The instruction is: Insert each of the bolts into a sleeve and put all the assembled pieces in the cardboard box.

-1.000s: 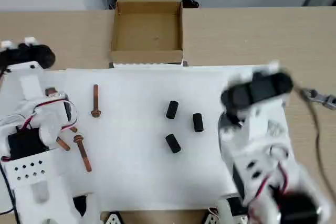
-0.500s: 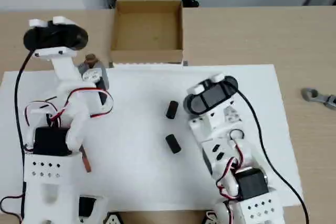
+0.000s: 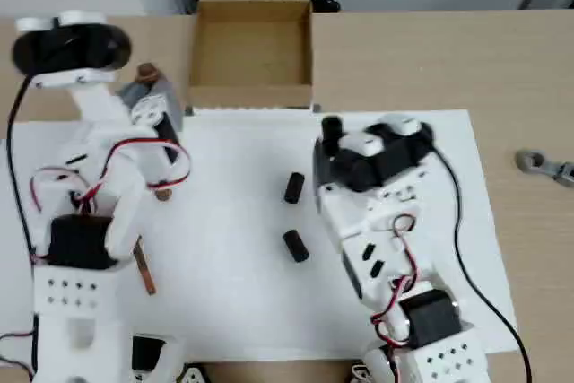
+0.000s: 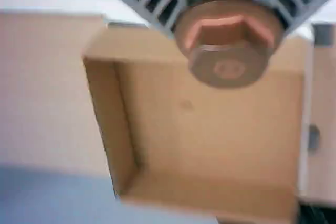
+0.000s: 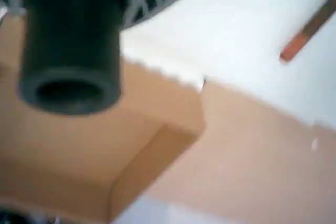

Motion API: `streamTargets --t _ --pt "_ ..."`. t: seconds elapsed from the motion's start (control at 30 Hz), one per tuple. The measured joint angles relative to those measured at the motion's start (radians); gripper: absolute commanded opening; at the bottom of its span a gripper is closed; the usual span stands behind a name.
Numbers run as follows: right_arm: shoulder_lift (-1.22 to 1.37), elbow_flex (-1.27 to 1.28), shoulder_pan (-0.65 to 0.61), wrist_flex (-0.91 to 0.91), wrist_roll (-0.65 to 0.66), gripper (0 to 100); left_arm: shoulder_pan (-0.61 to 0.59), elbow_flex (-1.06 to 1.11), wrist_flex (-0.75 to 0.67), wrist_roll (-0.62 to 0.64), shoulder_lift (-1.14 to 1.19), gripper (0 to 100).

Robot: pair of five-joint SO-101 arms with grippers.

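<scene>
Near cardboard box [image 3: 251,94] | left jaws aloft, clamped on bolt [image 4: 227,40] | right jaws clamped on sleeve [image 5: 71,40]

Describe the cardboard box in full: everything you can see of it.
The cardboard box is plain brown, square and shallow, with an open top and four low upright walls. Its floor is bare, with no piece inside yet. It stands flat on the wooden table, right at the far edge of the white sheet, near the middle of that edge. Whether it touches the sheet cannot be told.
</scene>
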Motion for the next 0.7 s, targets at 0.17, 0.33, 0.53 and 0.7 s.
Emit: streamTargets --t 0.17,0.33,0.53,0.7 --pt "0.0 0.018 -0.147 -0.026 0.072 0.3 0.031 -0.032 -0.015 0.061 0.069 1" --pt "0.0 0.084 -0.18 -0.018 0.115 0.3 0.101 -0.063 -0.034 0.066 0.074 1" --pt "0.0 0.1 -0.199 -0.02 0.126 0.3 0.235 -0.068 -0.034 0.058 0.074 1" --pt "0.0 0.1 -0.232 -0.02 0.126 0.3 0.278 -0.068 -0.034 0.06 0.074 1"
